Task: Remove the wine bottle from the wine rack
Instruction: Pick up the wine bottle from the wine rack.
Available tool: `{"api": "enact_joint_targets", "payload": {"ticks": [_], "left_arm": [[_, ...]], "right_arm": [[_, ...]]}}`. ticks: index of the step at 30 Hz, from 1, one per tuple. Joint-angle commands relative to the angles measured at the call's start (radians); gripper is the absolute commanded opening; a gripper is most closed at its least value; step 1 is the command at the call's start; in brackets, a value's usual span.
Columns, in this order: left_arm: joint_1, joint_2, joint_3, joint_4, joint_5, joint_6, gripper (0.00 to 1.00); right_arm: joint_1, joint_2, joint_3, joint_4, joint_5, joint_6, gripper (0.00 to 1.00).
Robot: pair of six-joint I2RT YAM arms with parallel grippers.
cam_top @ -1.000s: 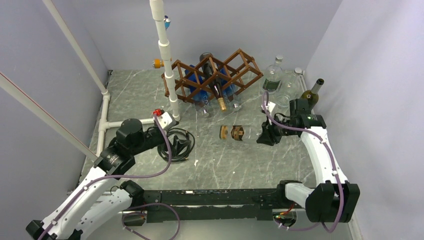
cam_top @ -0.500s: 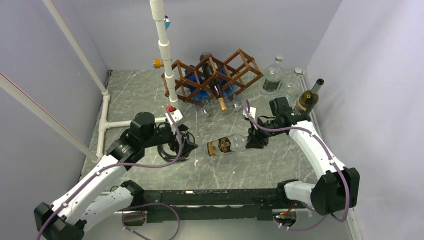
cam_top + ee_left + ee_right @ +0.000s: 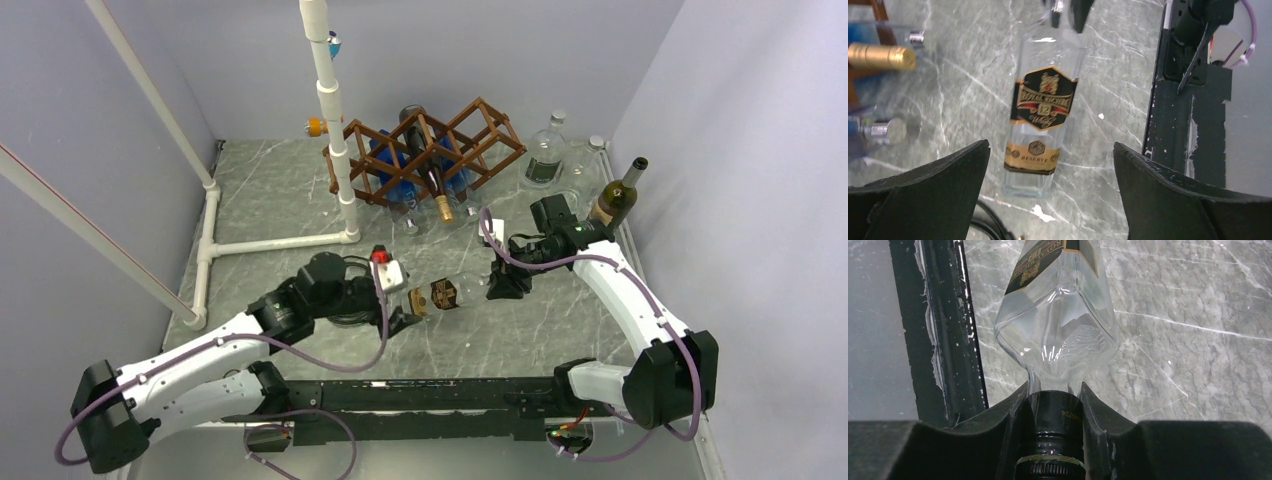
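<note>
Marbled bench [image 3: 560,330]: bottle [image 3: 448,294] already off rack [image 3: 425,150] at 12 o'clock, now mid-bench, neck clamped by R hand [image 3: 503,284]. L hand [image 3: 404,318] spread wide at its base. Next, probably: base to be supported, bottle set down.

Left arm [image 3: 200,355] stretches low and long toward the centre, forearm nearly flat. Its end effector [image 3: 405,315] gapes, dark fingers [image 3: 938,185] spread far apart. Right arm [image 3: 630,290] arcs up from its base and bends inward, wrist dipped. Its end effector [image 3: 500,283] is clamped on the neck of the clear bottle [image 3: 445,293], a pad [image 3: 1013,412] on each side.
</note>
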Motion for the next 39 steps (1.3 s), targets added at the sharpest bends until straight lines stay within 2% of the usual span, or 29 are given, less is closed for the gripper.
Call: {"api": "enact_joint_targets", "payload": {"ticks": [1,4,7,13,18,24,33,39], "left_arm": [[-0.151,0.042,-0.038,0.215,-0.225,0.173,0.99],[-0.240,0.121,-0.054,0.332,-0.337,0.247,0.99],[-0.280,0.212,-0.060,0.446,-0.387,0.288,0.99],[-0.298,0.345,-0.091,0.634,-0.447,0.292,0.99],[-0.299,0.403,-0.121,0.748,-0.445,0.258,0.99],[-0.299,0.478,-0.145,0.845,-0.431,0.242,0.99],[-0.299,0.553,-0.145,0.887,-0.435,0.216,0.99],[-0.299,0.591,-0.122,0.876,-0.426,0.213,0.92]], "right_arm": [[0.005,-0.025,0.008,0.008,-0.084,-0.052,0.00],[0.008,-0.031,-0.005,0.004,-0.104,-0.059,0.00],[0.008,-0.029,-0.006,-0.008,-0.118,-0.070,0.00],[0.007,-0.039,-0.014,-0.005,-0.120,-0.072,0.00],[0.009,-0.033,-0.015,-0.011,-0.117,-0.079,0.00],[0.011,-0.033,-0.018,-0.010,-0.119,-0.079,0.00],[0.011,-0.028,-0.021,-0.005,-0.117,-0.076,0.00],[0.014,-0.021,-0.023,-0.006,-0.117,-0.078,0.00]]}}
